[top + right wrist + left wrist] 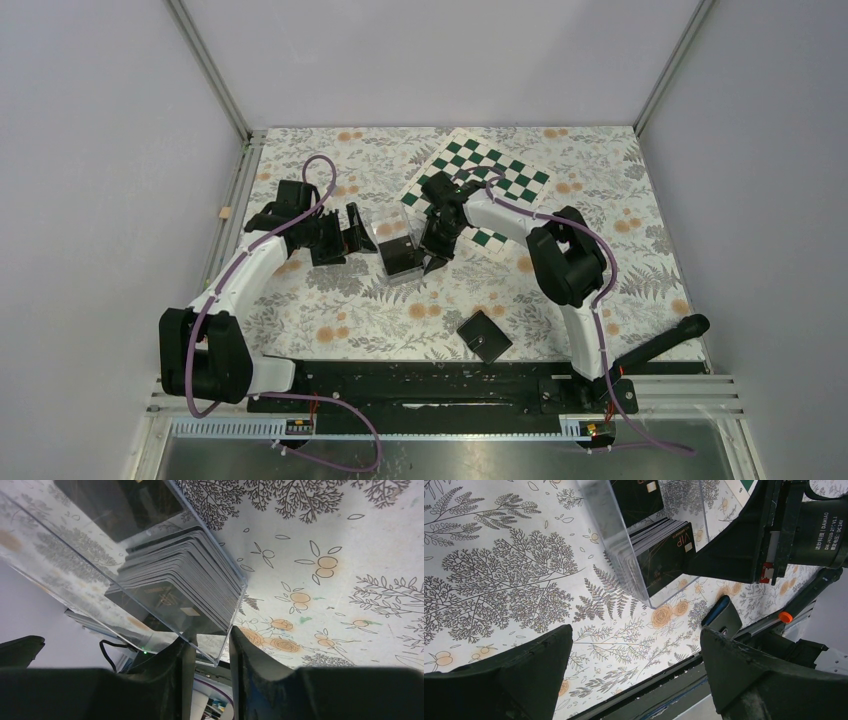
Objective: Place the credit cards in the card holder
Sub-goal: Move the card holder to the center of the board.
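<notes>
Left end effector (634, 635) spread wide. Right end effector (210, 647) narrowly straddles the clear box (60, 575) wall; we cannot tell its grip. We should pinch one of the credit cards (185, 575) and lift straight.

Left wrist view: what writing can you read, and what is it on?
"VIP": on the front black card in the clear box.
"DAMIAO", "DM-J4310-2EC V1.1", "DC24V": label on the right arm's motor.
The label's remaining characters and the card's fine print: too small to read.
</notes>
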You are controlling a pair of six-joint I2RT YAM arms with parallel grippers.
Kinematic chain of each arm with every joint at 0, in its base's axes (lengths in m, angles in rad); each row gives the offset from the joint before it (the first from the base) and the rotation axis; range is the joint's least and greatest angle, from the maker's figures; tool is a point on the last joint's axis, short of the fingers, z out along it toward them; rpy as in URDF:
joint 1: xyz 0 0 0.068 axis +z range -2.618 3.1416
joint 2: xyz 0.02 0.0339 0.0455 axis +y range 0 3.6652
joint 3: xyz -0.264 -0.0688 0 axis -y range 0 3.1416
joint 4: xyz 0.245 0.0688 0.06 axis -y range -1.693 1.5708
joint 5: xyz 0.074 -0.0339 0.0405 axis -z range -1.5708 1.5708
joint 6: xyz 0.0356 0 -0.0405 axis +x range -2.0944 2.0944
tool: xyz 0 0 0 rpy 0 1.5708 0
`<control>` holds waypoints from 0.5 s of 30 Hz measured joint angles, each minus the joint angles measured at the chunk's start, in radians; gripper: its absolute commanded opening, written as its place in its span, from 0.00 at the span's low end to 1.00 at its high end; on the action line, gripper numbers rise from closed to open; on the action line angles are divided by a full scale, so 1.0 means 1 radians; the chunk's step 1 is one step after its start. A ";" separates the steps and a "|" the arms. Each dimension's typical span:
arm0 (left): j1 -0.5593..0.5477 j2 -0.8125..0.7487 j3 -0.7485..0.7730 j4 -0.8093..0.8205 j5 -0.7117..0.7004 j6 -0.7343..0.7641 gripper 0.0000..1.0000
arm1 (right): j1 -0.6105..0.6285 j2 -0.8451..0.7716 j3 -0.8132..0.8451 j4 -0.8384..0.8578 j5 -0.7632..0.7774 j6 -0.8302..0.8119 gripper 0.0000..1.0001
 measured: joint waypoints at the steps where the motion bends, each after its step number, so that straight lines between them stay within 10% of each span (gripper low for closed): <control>1: 0.000 0.000 0.000 0.000 0.000 0.002 0.99 | -0.002 0.000 0.001 0.000 -0.001 0.000 0.25; 15: 0.000 0.014 0.000 0.000 0.000 0.007 0.99 | -0.002 0.026 0.076 -0.101 0.033 -0.055 0.08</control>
